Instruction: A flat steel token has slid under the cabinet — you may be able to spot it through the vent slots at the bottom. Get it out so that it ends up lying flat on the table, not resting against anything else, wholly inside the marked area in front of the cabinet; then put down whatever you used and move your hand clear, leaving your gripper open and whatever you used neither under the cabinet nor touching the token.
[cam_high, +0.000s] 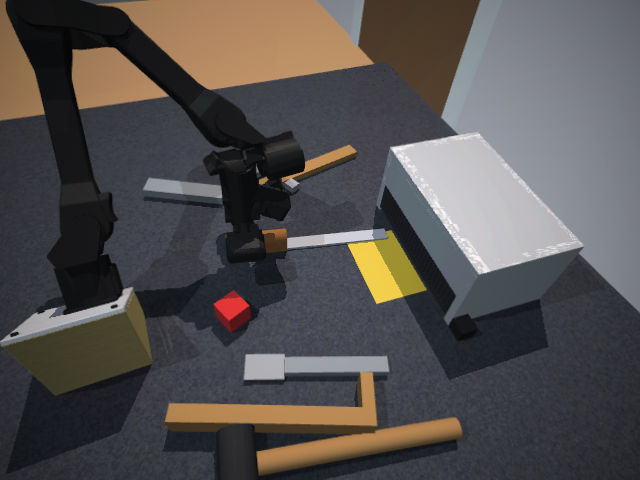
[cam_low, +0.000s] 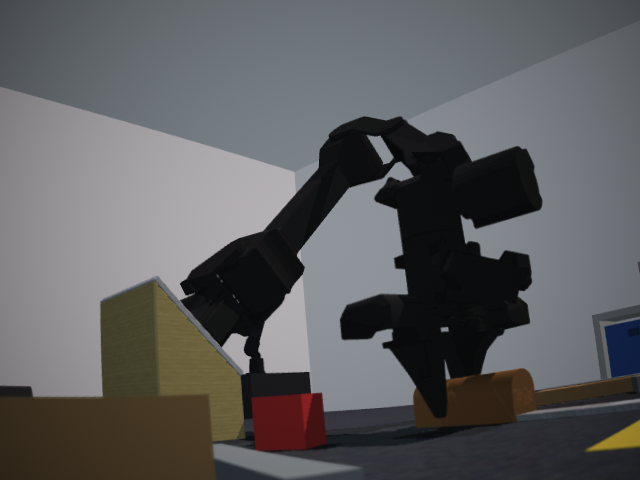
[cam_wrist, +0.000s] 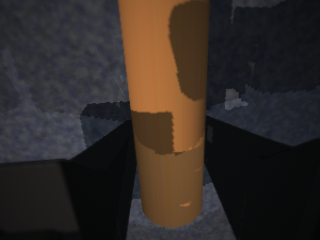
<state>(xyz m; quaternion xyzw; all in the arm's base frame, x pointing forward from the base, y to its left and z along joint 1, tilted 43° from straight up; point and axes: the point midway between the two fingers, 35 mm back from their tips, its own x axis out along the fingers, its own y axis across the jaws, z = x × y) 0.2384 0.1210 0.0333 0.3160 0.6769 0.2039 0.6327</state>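
My gripper (cam_high: 253, 244) (cam_low: 453, 395) (cam_wrist: 165, 126) is shut on the orange handle (cam_high: 275, 240) (cam_low: 478, 397) (cam_wrist: 165, 65) of a tool with a long flat metal blade (cam_high: 330, 239) (cam_low: 578, 409). The handle is low over the table. The blade points at the cabinet (cam_high: 496, 206); its tip lies at the far-right corner of the yellow marked area (cam_high: 379, 273) (cam_low: 622, 436), just short of the dark vent slots (cam_high: 418, 250). The steel token cannot be made out in any view. What lies under the cabinet is hidden.
A red cube (cam_high: 232, 311) (cam_low: 286, 421) is nearer the arm's base. A grey flat tool (cam_high: 336, 365), a wooden L-shaped stick (cam_high: 258, 415) and a mallet (cam_high: 356, 446) lie in front. A grey bar (cam_high: 183, 190) and a wooden bar (cam_high: 330, 162) lie behind the gripper.
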